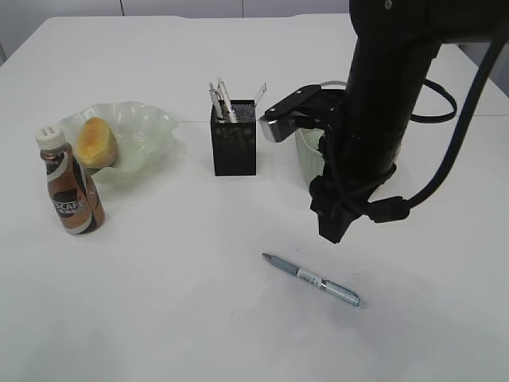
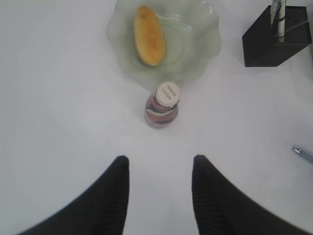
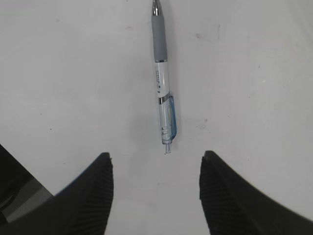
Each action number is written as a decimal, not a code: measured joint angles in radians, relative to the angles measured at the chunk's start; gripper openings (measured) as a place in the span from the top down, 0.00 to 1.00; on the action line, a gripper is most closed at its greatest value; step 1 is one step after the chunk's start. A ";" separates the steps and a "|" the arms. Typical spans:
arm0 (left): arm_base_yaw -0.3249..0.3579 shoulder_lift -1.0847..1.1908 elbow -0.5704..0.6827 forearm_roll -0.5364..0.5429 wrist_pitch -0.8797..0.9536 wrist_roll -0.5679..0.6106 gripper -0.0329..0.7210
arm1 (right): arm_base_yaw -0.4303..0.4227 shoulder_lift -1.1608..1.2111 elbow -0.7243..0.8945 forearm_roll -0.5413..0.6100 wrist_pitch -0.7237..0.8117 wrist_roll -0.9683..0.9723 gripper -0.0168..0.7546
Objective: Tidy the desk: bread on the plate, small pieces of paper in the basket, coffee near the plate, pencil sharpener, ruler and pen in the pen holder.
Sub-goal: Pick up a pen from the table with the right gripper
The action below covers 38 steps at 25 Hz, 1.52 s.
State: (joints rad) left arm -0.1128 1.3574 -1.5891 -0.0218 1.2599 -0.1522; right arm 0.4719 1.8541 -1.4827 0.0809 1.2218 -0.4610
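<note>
Lying alone on desk (image 1: 199, 318), pen (image 1: 313, 279), right arm (image 1: 382, 119) hiding basket (image 1: 308, 159)

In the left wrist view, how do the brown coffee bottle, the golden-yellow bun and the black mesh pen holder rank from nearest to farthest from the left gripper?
1. Brown coffee bottle with white cap: straight ahead of the left gripper, standing on the white desk.
2. Golden-yellow bun: beyond the bottle, lying in the pale green wavy plate.
3. Black mesh pen holder: far to the upper right.
</note>
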 joint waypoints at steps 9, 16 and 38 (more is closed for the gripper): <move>0.000 0.000 0.000 -0.008 0.000 0.000 0.53 | 0.000 0.012 0.141 -0.020 -0.014 -0.001 0.44; 0.000 0.000 0.000 -0.010 0.000 0.000 0.53 | 0.000 0.012 0.198 -0.023 -0.163 -0.002 0.44; 0.000 0.000 0.000 -0.010 0.000 0.000 0.53 | 0.000 0.185 0.198 -0.038 -0.252 -0.023 0.44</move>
State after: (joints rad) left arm -0.1128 1.3574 -1.5891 -0.0322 1.2599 -0.1522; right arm 0.4719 2.0396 -1.2852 0.0425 0.9701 -0.4841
